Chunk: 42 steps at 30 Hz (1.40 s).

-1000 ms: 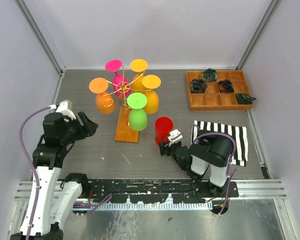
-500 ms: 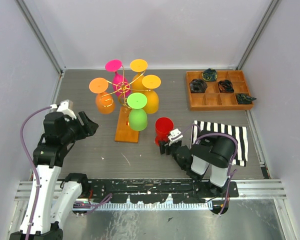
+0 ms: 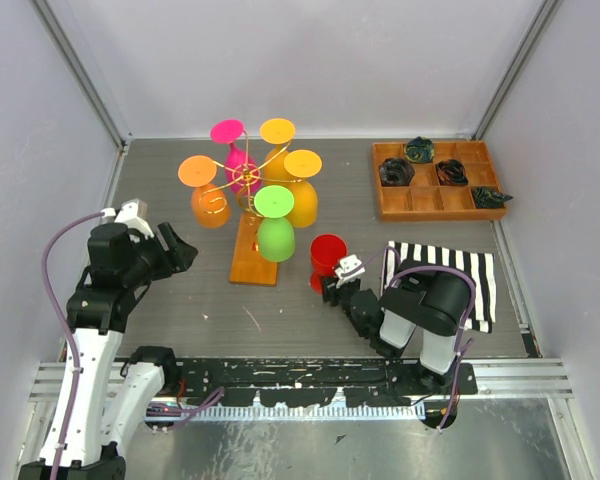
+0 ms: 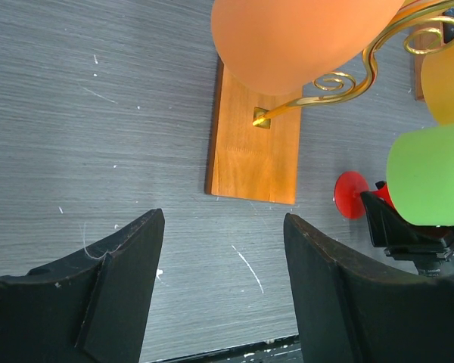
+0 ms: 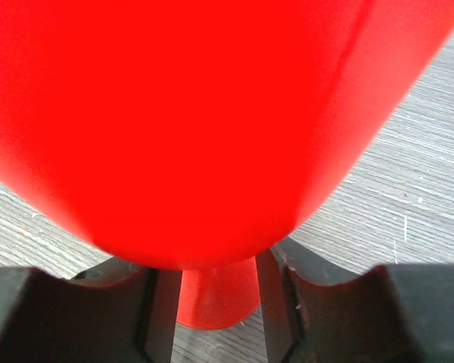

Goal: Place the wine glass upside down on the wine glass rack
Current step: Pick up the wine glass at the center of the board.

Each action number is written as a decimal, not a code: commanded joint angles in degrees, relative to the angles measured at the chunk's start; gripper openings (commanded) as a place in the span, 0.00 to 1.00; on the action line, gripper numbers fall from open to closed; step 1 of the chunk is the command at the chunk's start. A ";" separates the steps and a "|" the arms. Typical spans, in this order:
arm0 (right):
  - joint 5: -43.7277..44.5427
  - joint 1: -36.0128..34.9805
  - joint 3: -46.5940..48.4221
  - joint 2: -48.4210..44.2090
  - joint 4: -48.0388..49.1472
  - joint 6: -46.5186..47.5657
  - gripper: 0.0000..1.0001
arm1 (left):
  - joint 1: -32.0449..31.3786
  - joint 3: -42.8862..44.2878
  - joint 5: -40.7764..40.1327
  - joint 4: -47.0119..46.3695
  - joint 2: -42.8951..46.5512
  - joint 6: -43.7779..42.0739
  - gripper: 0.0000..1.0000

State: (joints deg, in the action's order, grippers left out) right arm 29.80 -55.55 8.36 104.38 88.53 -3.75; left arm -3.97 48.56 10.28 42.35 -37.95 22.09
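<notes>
A red wine glass (image 3: 328, 250) stands upright on the table, right of the rack's wooden base (image 3: 255, 255). My right gripper (image 3: 334, 286) reaches in low from the near side. In the right wrist view its fingers (image 5: 155, 302) are closing on both sides of the red stem (image 5: 216, 291), under the bowl (image 5: 212, 113). The gold wire wine glass rack (image 3: 246, 176) carries several coloured glasses hanging upside down. My left gripper (image 3: 175, 250) hovers open to the left of the base (image 4: 257, 144), nothing between its fingers (image 4: 129, 265). The red foot (image 4: 351, 194) shows at the right in the left wrist view.
Hanging on the rack are orange (image 3: 208, 205), pink (image 3: 235, 160), yellow (image 3: 300, 200) and green (image 3: 275, 238) glasses. A compartmented wooden tray (image 3: 435, 212) with dark items sits back right. A black-and-white striped cloth (image 3: 455, 270) lies under the right arm.
The right gripper's fingers have closed in on the red glass's stem. The left arm has hardly moved.
</notes>
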 commanded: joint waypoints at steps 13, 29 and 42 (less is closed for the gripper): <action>1.82 -0.33 0.74 -1.39 8.85 1.39 0.22 | -0.16 -0.85 1.15 -1.60 -0.32 -0.78 0.71; -1.92 -0.35 -6.42 -18.69 5.74 1.60 0.01 | -0.16 1.30 -2.45 0.82 6.06 -0.99 0.73; 2.00 -0.35 5.98 -73.62 -68.64 -8.05 0.01 | -0.53 13.41 3.43 6.95 6.74 -3.75 0.81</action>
State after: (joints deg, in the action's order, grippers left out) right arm 29.47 -55.55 8.47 40.75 44.12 -8.51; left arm -3.97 57.28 7.97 47.55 -29.89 20.82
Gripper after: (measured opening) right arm 0.187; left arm 0.802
